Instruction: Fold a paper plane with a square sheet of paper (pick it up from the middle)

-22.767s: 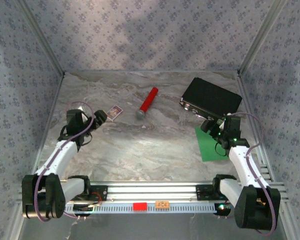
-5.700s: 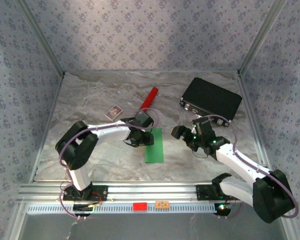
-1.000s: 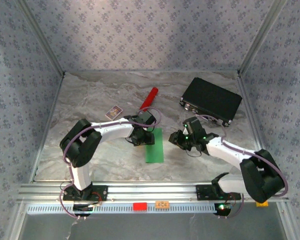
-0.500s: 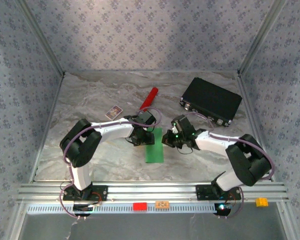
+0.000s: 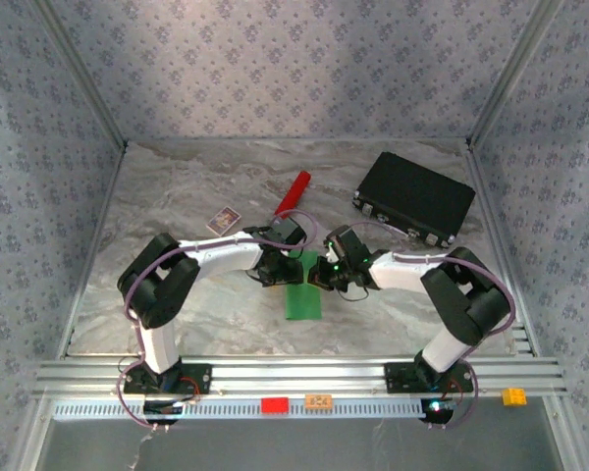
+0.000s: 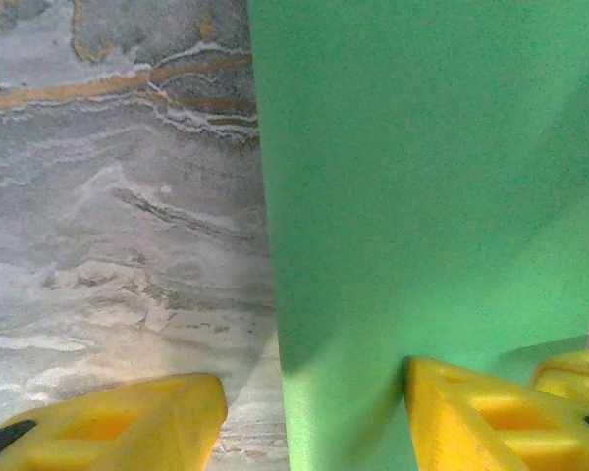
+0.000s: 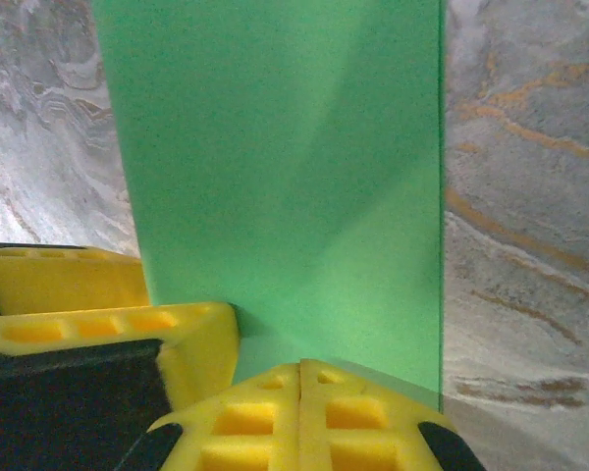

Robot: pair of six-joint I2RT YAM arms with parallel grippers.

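The square sheet of paper (image 5: 302, 297) is bright green and lies flat mid-table as a narrow folded rectangle, not in the shape of a paper plane. My left gripper (image 5: 279, 269) is open at the middle of its left edge. In the left wrist view (image 6: 309, 410) it straddles the paper's (image 6: 422, 196) left edge, with one yellow finger (image 6: 476, 417) on the paper and the other on the marble. My right gripper (image 5: 324, 276) is shut at the middle of the right edge, with its joined tips (image 7: 301, 371) set down on the paper (image 7: 285, 167). A diagonal shadow shows there.
A red cylinder (image 5: 293, 196) lies behind the left gripper. A small printed card (image 5: 224, 220) is to its left, and a black case (image 5: 415, 199) sits at the back right. Both wrists nearly touch over the paper's middle. Papered walls close in the marble table (image 5: 196, 304).
My right arm has swung left from beside the paper to the middle of its right edge, and its jaws have closed. The left gripper and the paper have moved to mid-table.
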